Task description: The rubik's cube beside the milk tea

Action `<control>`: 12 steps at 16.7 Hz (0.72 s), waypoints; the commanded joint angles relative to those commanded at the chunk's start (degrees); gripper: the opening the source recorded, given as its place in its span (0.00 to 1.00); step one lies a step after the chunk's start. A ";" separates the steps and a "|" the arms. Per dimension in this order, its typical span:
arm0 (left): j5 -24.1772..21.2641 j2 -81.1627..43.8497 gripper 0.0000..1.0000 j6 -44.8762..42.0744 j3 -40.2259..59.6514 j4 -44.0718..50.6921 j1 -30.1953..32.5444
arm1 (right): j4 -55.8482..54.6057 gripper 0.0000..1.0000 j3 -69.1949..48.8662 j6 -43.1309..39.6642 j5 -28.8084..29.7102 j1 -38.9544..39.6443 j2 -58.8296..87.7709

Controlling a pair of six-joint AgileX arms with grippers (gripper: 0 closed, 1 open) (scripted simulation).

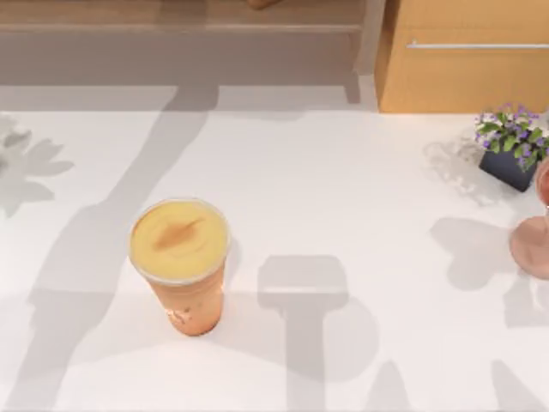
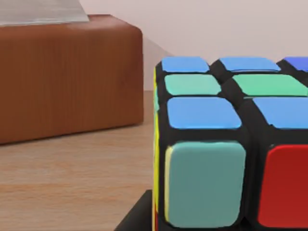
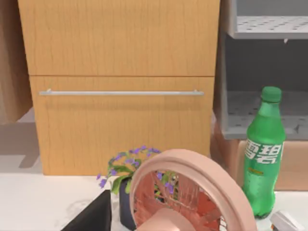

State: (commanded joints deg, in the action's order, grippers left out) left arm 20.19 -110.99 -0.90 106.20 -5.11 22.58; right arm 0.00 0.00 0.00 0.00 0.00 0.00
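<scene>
The milk tea (image 1: 180,257) is a tall clear cup of orange-tan drink with a yellowish creamy top, standing left of centre on the white table (image 1: 343,189). In the left wrist view the rubik's cube (image 2: 226,144) sits very close, on a wooden surface (image 2: 72,183), showing blue, green, teal and red stickers between black lines. A dark part of my left gripper (image 2: 134,219) shows just below the cube's near corner. A dark part of my right gripper (image 3: 91,216) shows in the right wrist view beside a pink stemmed glass (image 3: 192,192).
A brown wooden box (image 2: 67,77) stands behind the cube. At the table's right are a potted purple-flowered plant (image 1: 512,146) and the pink glass (image 1: 533,240). A green bottle (image 3: 262,154), a wooden drawer cabinet (image 3: 120,96) and a grey shelf (image 3: 269,29) stand behind.
</scene>
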 joint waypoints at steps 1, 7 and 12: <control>0.00 0.00 0.25 0.00 0.00 0.00 0.00 | 0.00 1.00 0.00 0.00 0.00 0.00 0.00; 0.00 0.00 0.00 0.00 0.00 0.00 0.00 | 0.00 1.00 0.00 0.00 0.00 0.00 0.00; 0.00 0.00 0.00 0.00 0.00 0.00 0.00 | 0.00 1.00 0.00 0.00 0.00 0.00 0.00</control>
State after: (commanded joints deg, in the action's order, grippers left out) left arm 20.19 -110.99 -0.90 106.20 -5.11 22.58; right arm 0.00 0.00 0.00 0.00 0.00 0.00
